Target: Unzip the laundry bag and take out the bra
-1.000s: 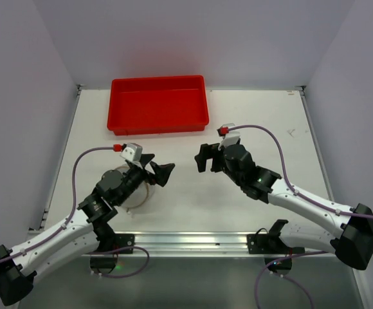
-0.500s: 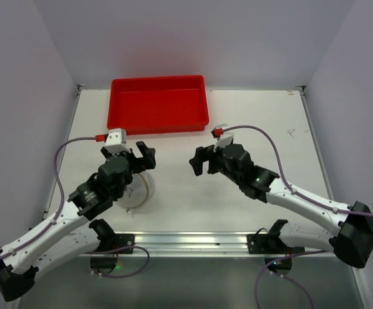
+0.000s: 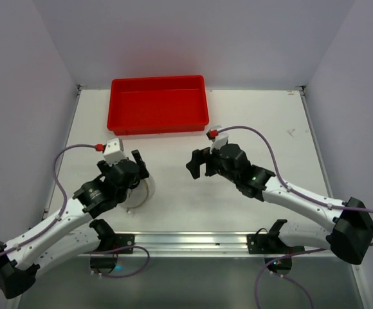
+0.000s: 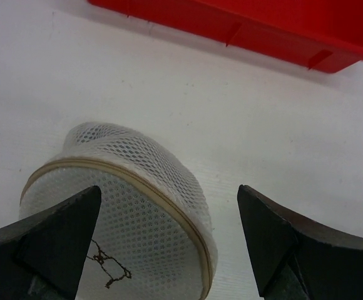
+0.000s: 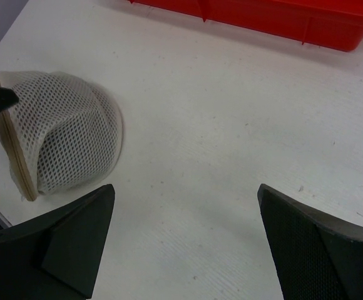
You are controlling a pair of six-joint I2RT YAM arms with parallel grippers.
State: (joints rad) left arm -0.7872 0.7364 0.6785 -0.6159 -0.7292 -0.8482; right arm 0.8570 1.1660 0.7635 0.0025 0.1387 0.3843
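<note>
The laundry bag (image 4: 138, 162), a white mesh pod with a tan zip band (image 4: 169, 203) round its rim, lies on the white table. Its round lid bears a small dark mark (image 4: 109, 269) and looks zipped closed. My left gripper (image 4: 169, 190) is open right above it, with the bag's right rim between the fingers. From above, the bag (image 3: 145, 192) shows only partly under the left gripper (image 3: 135, 170). My right gripper (image 3: 196, 164) hangs open to the bag's right, over bare table. In the right wrist view the right gripper (image 5: 186, 187) has the bag (image 5: 62, 137) at its left. The bra is hidden.
A red rectangular tray (image 3: 157, 103) stands at the back of the table, beyond both grippers; its near wall (image 4: 263, 28) shows in the left wrist view and again (image 5: 281, 15) in the right wrist view. Purple cables loop off both wrists.
My left gripper has swung left and come down over the bag, which it was beside before. My right gripper has crept a little left toward the bag. Both stay open.
</note>
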